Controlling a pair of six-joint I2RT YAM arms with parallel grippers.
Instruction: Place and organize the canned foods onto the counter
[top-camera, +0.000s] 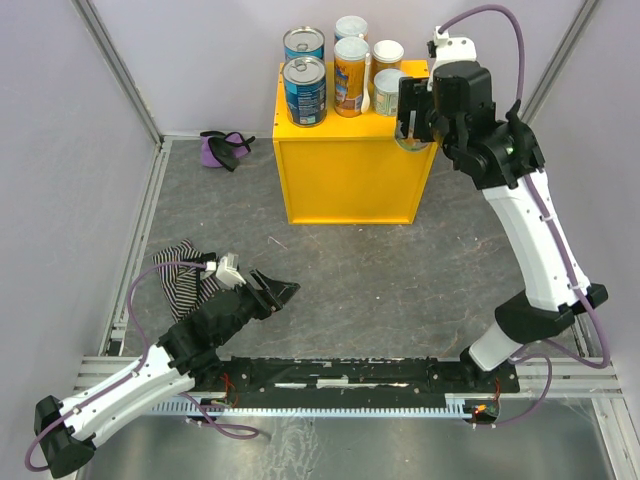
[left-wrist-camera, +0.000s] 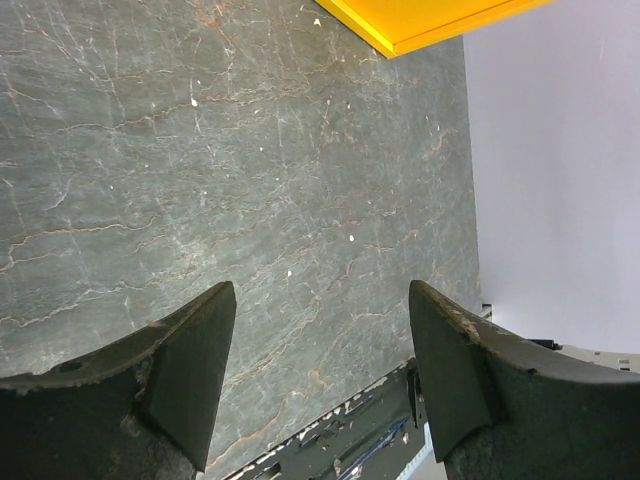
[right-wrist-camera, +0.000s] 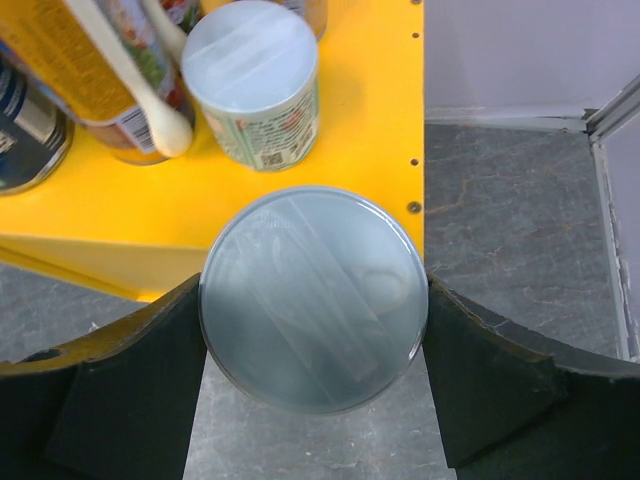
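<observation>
Several cans stand on the yellow counter (top-camera: 345, 180): two blue ones (top-camera: 305, 90), tall orange ones (top-camera: 351, 75) and short ones (top-camera: 388, 88). My right gripper (top-camera: 415, 125) is shut on a short can with a clear lid (right-wrist-camera: 315, 298), holding it over the counter's front right corner (right-wrist-camera: 380, 150). Just beyond it stand a pale-green can (right-wrist-camera: 255, 85) and a tall orange can (right-wrist-camera: 90, 70) with a white spoon. My left gripper (top-camera: 285, 292) hovers low over the grey floor, open, with nothing between its fingers (left-wrist-camera: 190, 370). A corner of the counter (left-wrist-camera: 420, 20) shows at the top of the left wrist view.
A purple cloth bundle (top-camera: 225, 148) lies at the back left by the wall. A striped cloth (top-camera: 180, 275) lies near the left arm. Metal rails (top-camera: 140, 240) edge the grey slab, and pale walls close in on three sides.
</observation>
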